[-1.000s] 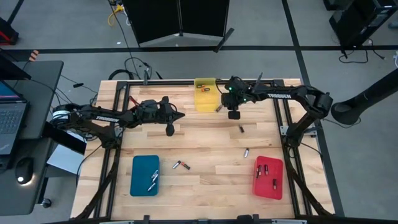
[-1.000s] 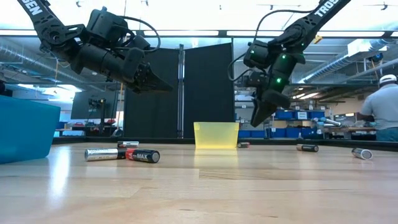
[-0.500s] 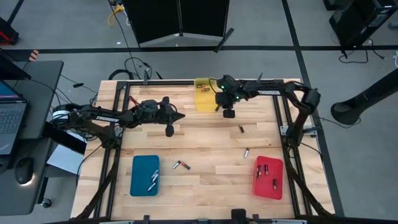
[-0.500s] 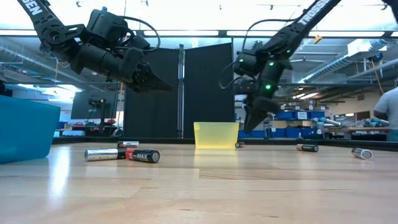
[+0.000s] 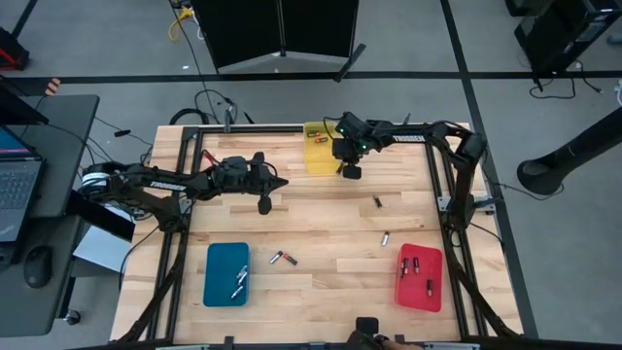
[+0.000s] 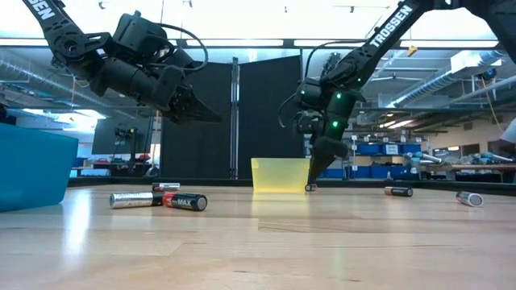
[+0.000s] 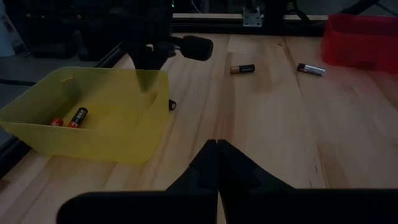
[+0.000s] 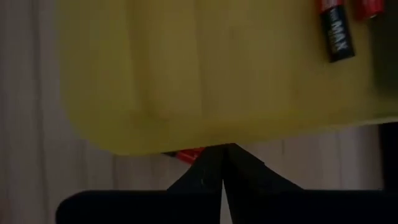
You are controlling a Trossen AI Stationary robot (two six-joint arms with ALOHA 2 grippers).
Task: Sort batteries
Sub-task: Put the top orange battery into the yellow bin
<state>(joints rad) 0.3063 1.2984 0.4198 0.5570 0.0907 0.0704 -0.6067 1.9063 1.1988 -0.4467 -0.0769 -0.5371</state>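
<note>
While lowered, right pincer point(image 5: 348, 171) meets yellow tray point(image 5: 319, 153).

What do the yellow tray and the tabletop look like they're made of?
Yellow tray: likely thin plastic, semi-translucent, since light glows through its walls in the low view. Tabletop: wood, apparently butcher-block planks with visible grain and a light sheen that reflects things.

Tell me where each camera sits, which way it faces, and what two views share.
High view: above the table, looking straight down; both arms, yellow tray, blue tray, red tray.
Low view: at tabletop height, looking level across the table into the room; both arms descend from above, batteries up close.
Left wrist view: looks past the left gripper toward the yellow tray.
Right wrist view: right gripper at the yellow tray's wall.
Shared: the yellow tray appears in all four.
</note>
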